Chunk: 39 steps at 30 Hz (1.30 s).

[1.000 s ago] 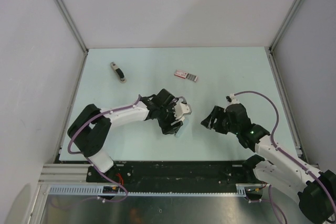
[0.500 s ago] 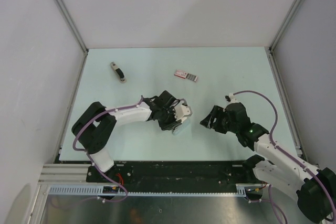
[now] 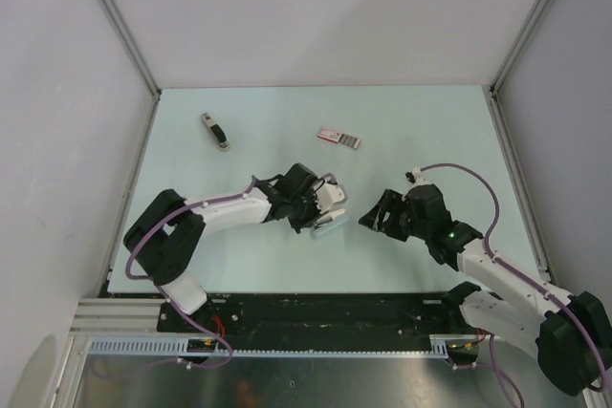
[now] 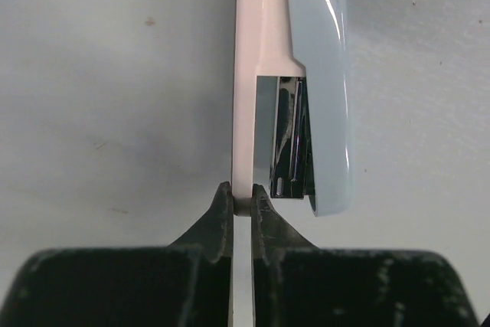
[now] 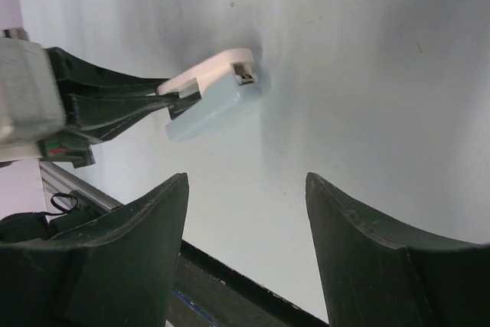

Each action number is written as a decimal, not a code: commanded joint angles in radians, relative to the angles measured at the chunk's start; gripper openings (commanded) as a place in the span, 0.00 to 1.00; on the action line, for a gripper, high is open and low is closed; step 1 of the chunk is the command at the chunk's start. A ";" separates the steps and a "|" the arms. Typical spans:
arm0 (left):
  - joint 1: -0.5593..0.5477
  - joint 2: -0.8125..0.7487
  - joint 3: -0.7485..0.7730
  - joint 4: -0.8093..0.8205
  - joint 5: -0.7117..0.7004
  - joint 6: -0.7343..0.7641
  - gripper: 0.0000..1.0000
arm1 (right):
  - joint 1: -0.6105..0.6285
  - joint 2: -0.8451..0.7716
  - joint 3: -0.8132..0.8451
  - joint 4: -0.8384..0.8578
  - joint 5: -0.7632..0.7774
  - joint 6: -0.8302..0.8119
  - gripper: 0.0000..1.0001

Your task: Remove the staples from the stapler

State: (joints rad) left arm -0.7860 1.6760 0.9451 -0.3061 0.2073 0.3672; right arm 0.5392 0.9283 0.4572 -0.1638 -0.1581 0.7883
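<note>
- Left wrist view, nearest the lens: the left end effector (image 4: 242,193) has its two dark fingers pressed together on the thin edge of a pinkish-white plate, pinching it at the near end.
- That plate is the base arm of the stapler (image 4: 306,44). It runs straight away from the fingers as a narrow pale strip.
- A rounded, glossy, pale-blue top cover lies alongside the base, joined to it at the far end and standing apart from it at the near end.
- In the gap between base and cover sits a shiny, dark chrome metal channel.
- From the right wrist camera the stapler juts out of the left fingers, white arm above and pale-blue body below, with a small dark metal piece at its far tip. It casts a soft shadow on the worktop (image 3: 430,131). Whether the tip touches the surface cannot be told.
- The right end effector (image 5: 245,189) has its fingers spread wide with nothing between them. It is aimed at the stapler from the right, near it but apart.
- In the top view the stapler sits near the middle of the pale-green worktop, between the two arms.
- Farther back lies a small flat rectangular piece (image 3: 339,138), pinkish-white with red edging and a dark grey end.
- Far left lies a small dark elongated object (image 3: 215,131), too small to tell more.
</note>
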 commanded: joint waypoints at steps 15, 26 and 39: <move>0.445 -0.558 -0.087 0.022 0.040 -0.276 0.00 | 0.206 0.486 0.245 0.637 -0.127 0.041 0.91; 0.552 -0.767 -0.227 -0.060 -0.074 -0.241 0.00 | 0.342 0.860 0.560 0.984 -0.189 0.002 0.99; 0.601 -0.802 -0.233 -0.079 -0.069 -0.259 0.00 | 0.370 1.036 0.698 1.030 -0.239 0.054 0.99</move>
State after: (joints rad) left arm -0.2028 0.9009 0.6987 -0.4095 0.1333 0.1474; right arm 0.9005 1.9251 1.1072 0.8009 -0.3691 0.8200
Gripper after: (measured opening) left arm 0.060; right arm 0.992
